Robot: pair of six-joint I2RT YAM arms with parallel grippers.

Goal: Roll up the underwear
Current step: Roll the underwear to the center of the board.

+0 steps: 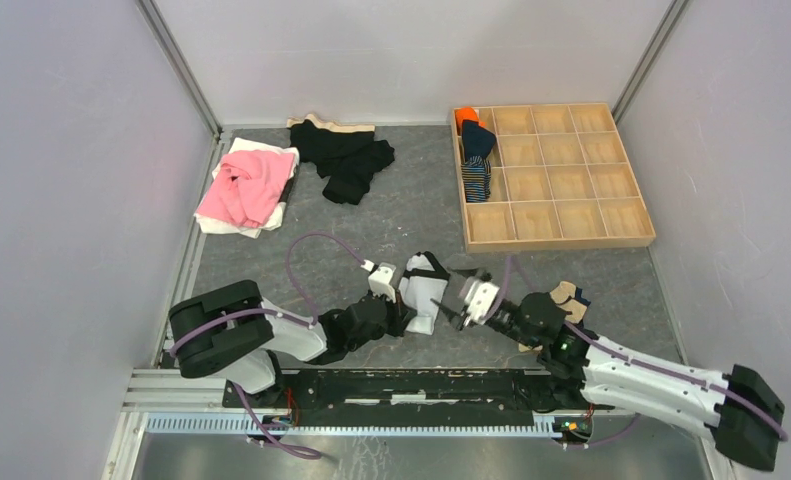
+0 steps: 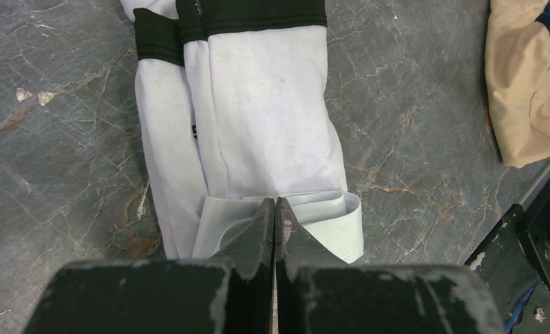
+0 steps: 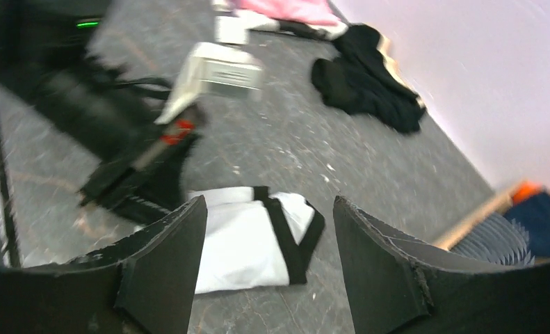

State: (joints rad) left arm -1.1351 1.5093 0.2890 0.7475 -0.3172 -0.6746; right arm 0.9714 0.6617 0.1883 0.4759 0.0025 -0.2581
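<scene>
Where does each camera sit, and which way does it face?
Top external: above and behind the bases, looking down on the table; both arms show, with the left gripper and right gripper.
Left wrist: on the left arm, looking down along its shut gripper at the white underwear.
Right wrist: on the right arm, facing across the table past its open gripper toward the left arm.
Shared: all three show the white underwear.
</scene>
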